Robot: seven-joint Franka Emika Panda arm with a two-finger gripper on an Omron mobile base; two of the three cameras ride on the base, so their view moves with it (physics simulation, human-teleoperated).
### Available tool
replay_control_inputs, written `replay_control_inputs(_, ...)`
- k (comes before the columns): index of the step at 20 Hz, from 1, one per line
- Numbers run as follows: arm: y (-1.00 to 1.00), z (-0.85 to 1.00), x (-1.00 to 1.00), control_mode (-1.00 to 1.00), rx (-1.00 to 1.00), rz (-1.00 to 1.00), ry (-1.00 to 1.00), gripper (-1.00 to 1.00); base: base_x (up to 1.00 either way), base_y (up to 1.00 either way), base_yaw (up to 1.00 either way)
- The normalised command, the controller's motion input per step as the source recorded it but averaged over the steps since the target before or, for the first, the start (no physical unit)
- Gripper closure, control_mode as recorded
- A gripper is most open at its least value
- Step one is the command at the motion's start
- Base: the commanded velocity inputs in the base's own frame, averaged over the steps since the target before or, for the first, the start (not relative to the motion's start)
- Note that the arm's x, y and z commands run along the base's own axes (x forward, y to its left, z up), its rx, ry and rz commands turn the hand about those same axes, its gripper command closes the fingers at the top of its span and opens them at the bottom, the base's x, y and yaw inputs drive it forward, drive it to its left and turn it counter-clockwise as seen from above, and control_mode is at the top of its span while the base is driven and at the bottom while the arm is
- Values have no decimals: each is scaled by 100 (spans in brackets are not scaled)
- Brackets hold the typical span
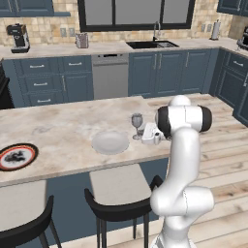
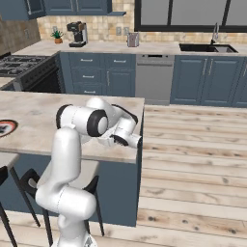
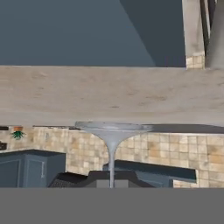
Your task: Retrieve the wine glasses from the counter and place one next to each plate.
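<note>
Wine glass [image 1: 137, 125] — upright on the table [image 1: 58, 133], just beside the pale plate [image 1: 110, 142]; stem clamped in the hand [image 1: 151, 134].

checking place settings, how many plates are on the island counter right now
2. A plain pale plate lies near the counter's right end, just left of the wine glass. A red-rimmed patterned plate lies at the far left. The arm may hide something.

No text, label, brand or number can be read anywhere; the dark pattern on the red-rimmed plate [image 1: 17, 156] seems to be a drawing, not lettering.
</note>
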Motion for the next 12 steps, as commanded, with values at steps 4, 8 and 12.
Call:
replay_control_inputs(4, 0, -21, 35, -100, 0, 0, 0, 100, 0, 0, 0)
replay_control_inputs(8, 0, -8, 24, -100, 0, 0, -1, 100, 0, 0, 0)
replay_control_inputs(12, 0, -9, -1, -100, 0, 0, -7, -100, 0, 0, 0)
